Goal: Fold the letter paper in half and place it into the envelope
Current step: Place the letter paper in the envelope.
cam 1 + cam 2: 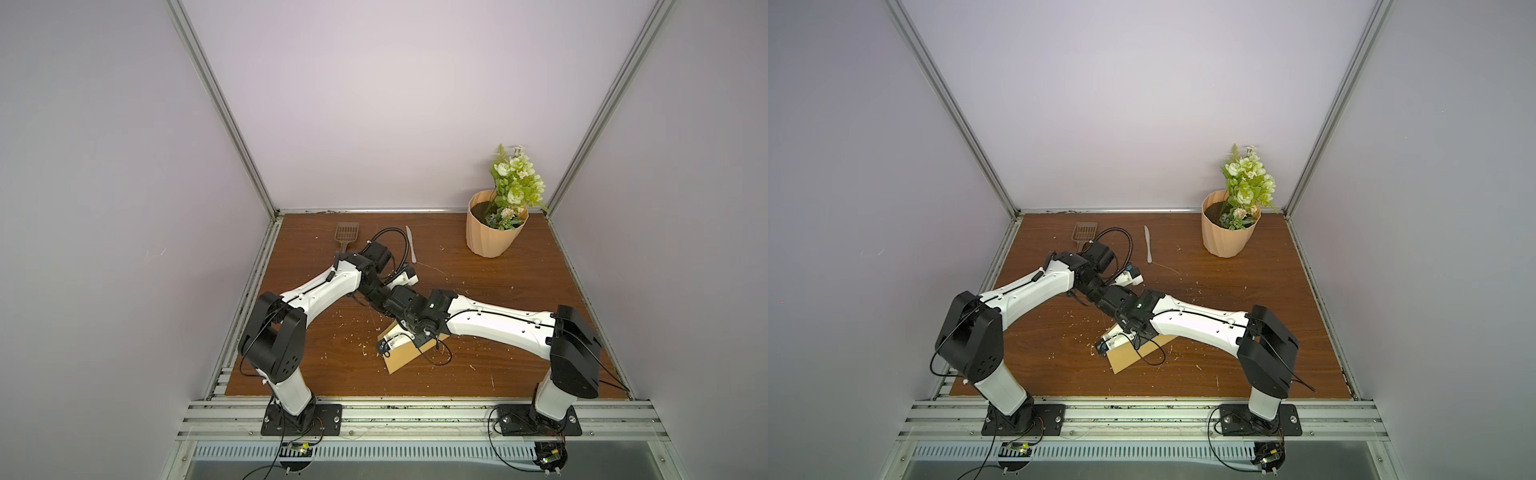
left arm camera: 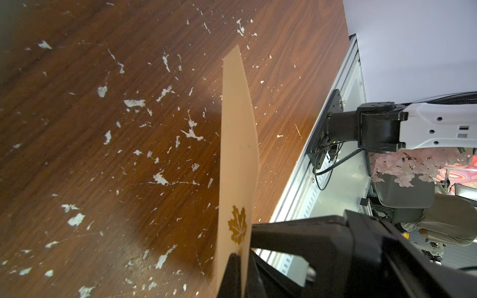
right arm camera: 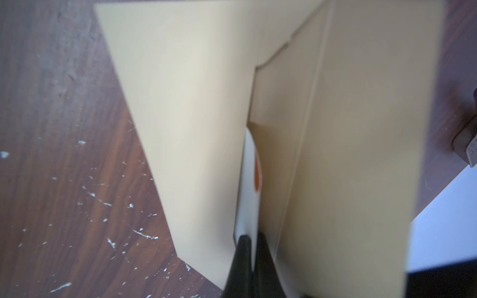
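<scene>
Insertion step. Gripping envelope in clenched left claw (image 2: 242,258); apparently pinching letter paper at envelope (image 3: 361,154) mouth with right claw (image 3: 253,242). Next: feed squarely inward, no buckling.

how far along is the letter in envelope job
Done: the envelope lies flap-open. Whether the letter paper is folded I cannot tell. In hand: left gripper holds the envelope and right gripper pinches the letter paper on edge at the envelope's mouth. Left: sliding it fully in.
</scene>
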### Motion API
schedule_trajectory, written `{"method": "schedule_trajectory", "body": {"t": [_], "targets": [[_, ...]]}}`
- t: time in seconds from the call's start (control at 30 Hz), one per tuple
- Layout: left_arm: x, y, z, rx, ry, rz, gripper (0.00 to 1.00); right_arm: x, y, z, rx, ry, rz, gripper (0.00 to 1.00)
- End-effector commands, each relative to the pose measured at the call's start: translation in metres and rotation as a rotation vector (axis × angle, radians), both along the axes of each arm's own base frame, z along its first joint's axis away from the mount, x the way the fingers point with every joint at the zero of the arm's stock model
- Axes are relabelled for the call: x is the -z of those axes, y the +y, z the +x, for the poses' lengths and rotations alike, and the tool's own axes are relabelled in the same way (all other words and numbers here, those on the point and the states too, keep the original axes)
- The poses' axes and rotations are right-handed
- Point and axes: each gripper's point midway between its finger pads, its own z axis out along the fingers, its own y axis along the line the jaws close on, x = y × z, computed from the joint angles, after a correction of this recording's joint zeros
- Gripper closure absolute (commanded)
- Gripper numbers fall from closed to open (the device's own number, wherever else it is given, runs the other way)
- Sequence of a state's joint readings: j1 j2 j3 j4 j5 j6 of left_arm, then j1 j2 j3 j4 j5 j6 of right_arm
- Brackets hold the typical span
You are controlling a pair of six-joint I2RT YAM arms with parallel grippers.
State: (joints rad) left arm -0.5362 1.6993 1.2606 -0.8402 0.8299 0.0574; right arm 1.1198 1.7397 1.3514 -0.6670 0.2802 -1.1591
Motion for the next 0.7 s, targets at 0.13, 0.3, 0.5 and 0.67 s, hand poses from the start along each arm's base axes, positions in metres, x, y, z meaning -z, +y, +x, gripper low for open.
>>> {"method": "schedule_trajectory", "body": {"t": [0.13, 0.3, 0.5, 0.67], "targets": [[-0.012, -0.008, -0.007, 0.042, 0.003, -0.041, 1.0, 0.017, 0.002, -0.008, 0.007, 0.055, -0.009, 1.0], [-0.015, -0.009, -0.008, 0.047, 0.002, -0.052, 1.0, 0.02, 0.004, -0.006, 0.015, 0.056, -0.013, 1.0], [-0.015, -0.007, -0.01, 0.047, 0.0, -0.05, 1.0, 0.011, 0.007, 0.002, 0.039, 0.015, 0.013, 1.0], [-0.011, -0.005, -0.01, 0.044, -0.007, -0.029, 1.0, -0.014, 0.015, 0.008, 0.058, -0.014, 0.069, 0.55]]}}
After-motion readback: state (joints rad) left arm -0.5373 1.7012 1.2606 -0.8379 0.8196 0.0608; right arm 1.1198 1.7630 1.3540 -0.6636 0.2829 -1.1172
